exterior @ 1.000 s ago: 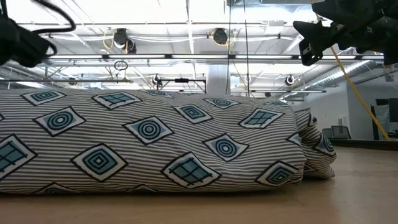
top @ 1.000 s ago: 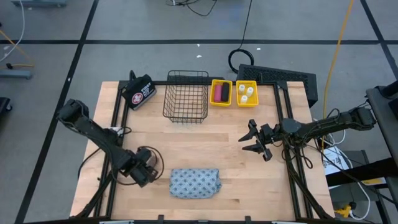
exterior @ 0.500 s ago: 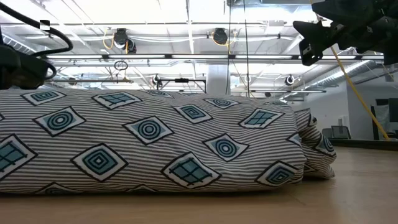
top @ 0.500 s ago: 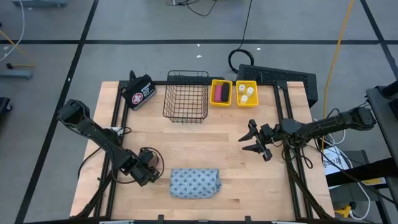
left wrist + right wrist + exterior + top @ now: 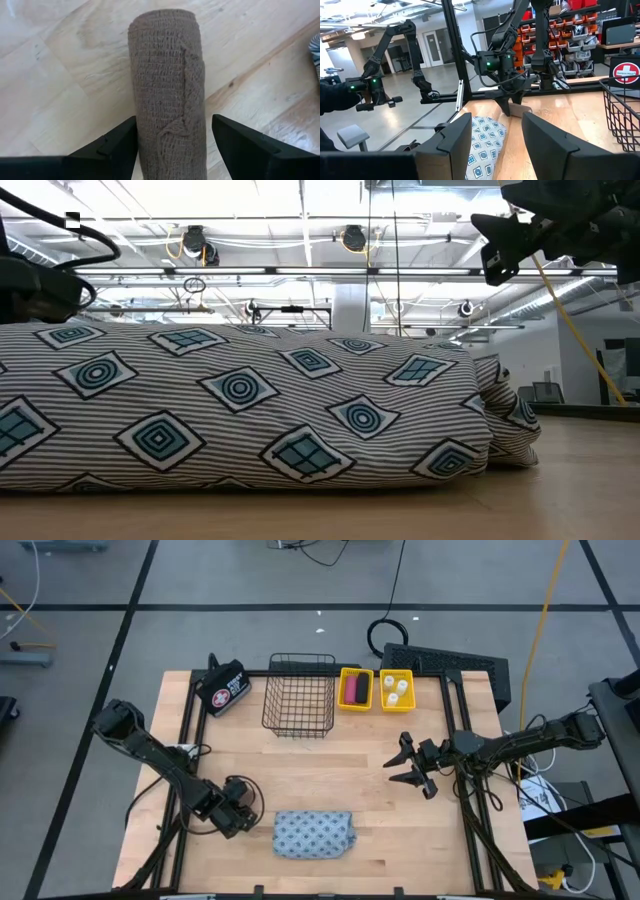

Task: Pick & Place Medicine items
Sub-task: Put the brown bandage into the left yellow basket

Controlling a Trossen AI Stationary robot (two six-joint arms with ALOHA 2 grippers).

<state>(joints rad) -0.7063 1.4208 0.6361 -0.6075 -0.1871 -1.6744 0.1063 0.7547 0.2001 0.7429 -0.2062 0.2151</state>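
A brown gauze roll (image 5: 167,85) lies on its side on the wooden table (image 5: 340,775) near the front left; it also shows under the left arm in the right wrist view (image 5: 521,110). My left gripper (image 5: 175,127) points down over it, open, one finger on each long side near the roll's nearer end. The blue-grey patterned pouch (image 5: 313,834) lies flat just right of it. My right gripper (image 5: 405,765) hangs open above the table's right half, holding nothing. A pink roll (image 5: 352,688) and white bottles (image 5: 396,690) sit in two yellow bins at the back. My left gripper straddles the roll from above. One finger (image 5: 120,145) stands right against the roll's long side (image 5: 142,135), and I cannot tell whether it touches. The other finger (image 5: 235,140) stands clear with a gap. The roll rests on the table.
A black wire basket (image 5: 299,695) stands at the back centre, and a black bag with a red-and-white emblem (image 5: 224,690) lies left of it. Black frame rails run along the table's left and right sides. Bare wood lies between the pouch and the basket.
My left gripper has sunk toward the table over the brown roll and tipped more steeply downward, then kept still. Its fingers stay apart.
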